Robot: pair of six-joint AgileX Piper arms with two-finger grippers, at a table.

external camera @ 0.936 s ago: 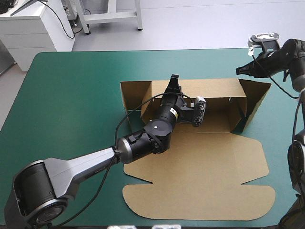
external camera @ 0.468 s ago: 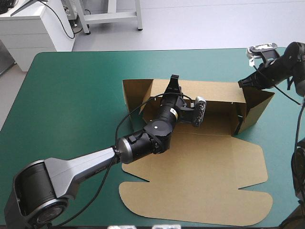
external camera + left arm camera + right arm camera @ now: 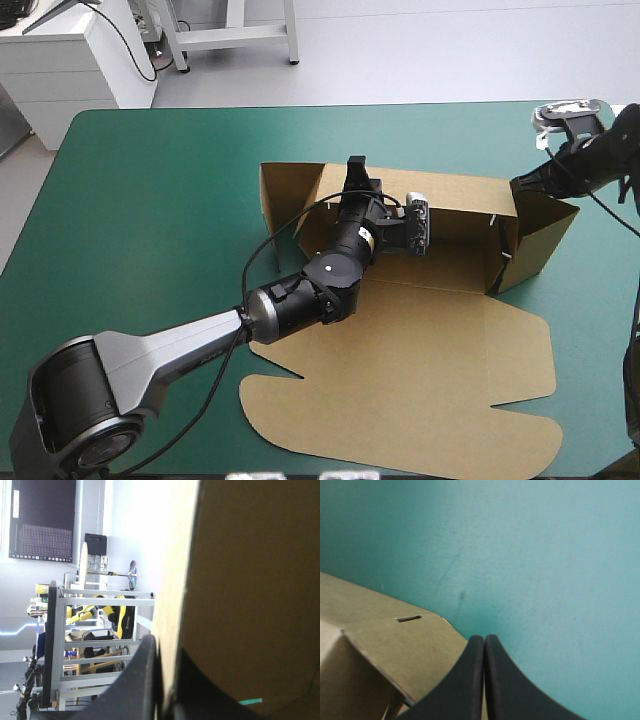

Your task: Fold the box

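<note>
Since the earlier frame the box (image 3: 400, 330) has swung on the surface (image 3: 150, 200). Its flat lid (image 3: 400, 400) has slid toward the left and near edges. The right fingers (image 3: 520, 182) have gone outward to the right and a little nearer to me. The left fingers (image 3: 357, 172) have stayed in place.

High view: the box lies around the middle of the surface, a bit right of centre. Its back wall (image 3: 455, 195) stands upright and a short flap (image 3: 285, 190) juts out at the left end. The right end wall (image 3: 540, 235) stands angled outward. The lid lies flat and reaches almost to the near edge. My left fingers sit over the top edge of the back wall, toward its left end. The tip of the right fingers touches the top far corner of the right end wall.

Left wrist view: the scene stands turned a quarter turn. The back wall's board runs between the fingers, its pale cut edge (image 3: 172, 580) facing me and its brown face beyond. One black finger (image 3: 142, 680) lies against the wall on one side, and the other is a dark shape on the opposite side. They are all but closed, pinching the wall.

Right wrist view: the fingers (image 3: 485, 642) meet in one pointed arch, closed tip to tip. Beside and beneath them I see brown board with a small slot (image 3: 409, 618) and a folded corner. Ahead of them lies the teal-green cover (image 3: 545, 555).
</note>
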